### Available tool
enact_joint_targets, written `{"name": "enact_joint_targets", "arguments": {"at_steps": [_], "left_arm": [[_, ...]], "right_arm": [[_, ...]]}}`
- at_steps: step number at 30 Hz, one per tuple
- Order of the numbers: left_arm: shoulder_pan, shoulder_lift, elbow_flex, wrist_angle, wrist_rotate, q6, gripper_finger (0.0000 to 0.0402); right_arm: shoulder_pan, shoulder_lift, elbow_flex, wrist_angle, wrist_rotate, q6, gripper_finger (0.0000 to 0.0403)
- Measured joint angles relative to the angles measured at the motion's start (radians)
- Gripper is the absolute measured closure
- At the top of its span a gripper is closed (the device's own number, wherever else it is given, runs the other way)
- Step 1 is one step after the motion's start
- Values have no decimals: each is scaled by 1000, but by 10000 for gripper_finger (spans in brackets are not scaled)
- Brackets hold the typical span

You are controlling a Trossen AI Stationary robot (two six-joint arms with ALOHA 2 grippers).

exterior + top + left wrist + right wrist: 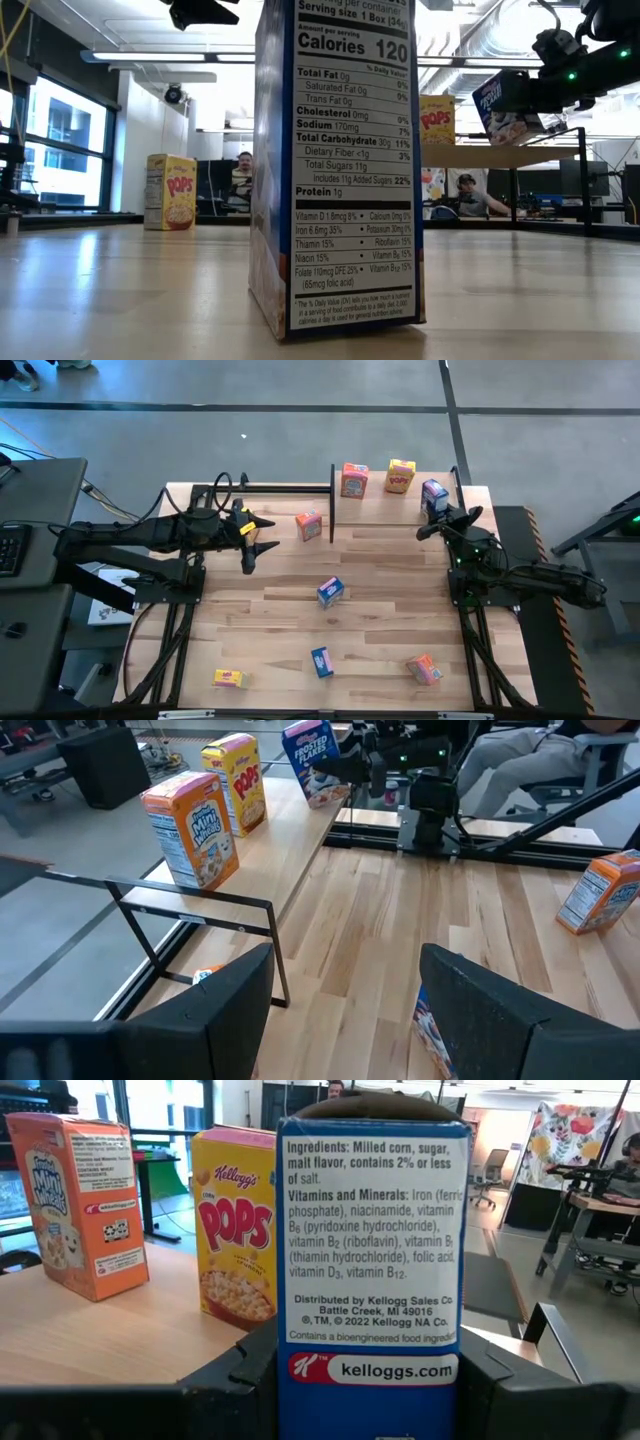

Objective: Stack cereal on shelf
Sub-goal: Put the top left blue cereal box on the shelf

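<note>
Over the shelf point(400, 510), the right gripper point(437, 510) pinches a blue cereal box point(372, 1270) beside the yellow box point(236, 1225) and orange box point(83, 1200) standing there. Next, I judge, it should set the box down upright and let go. At the table's other side, the left gripper point(249, 550) hangs spread and empty.

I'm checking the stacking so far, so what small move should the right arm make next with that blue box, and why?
Probably lower it onto the shelf beside the yellow Pops box and let go. The right gripper holds the blue box tilted above the board, level with the two boxes standing there.
</note>
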Motion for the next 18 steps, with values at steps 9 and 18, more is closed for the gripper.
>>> {"name": "enact_joint_targets", "arguments": {"at_steps": [9,18], "left_arm": [[0,0,0,0,0,0,158],[0,0,0,0,0,0,158]], "right_arm": [[0,0,0,-2,1,-1,219],[0,0,0,-4,7,-1,169]]}}
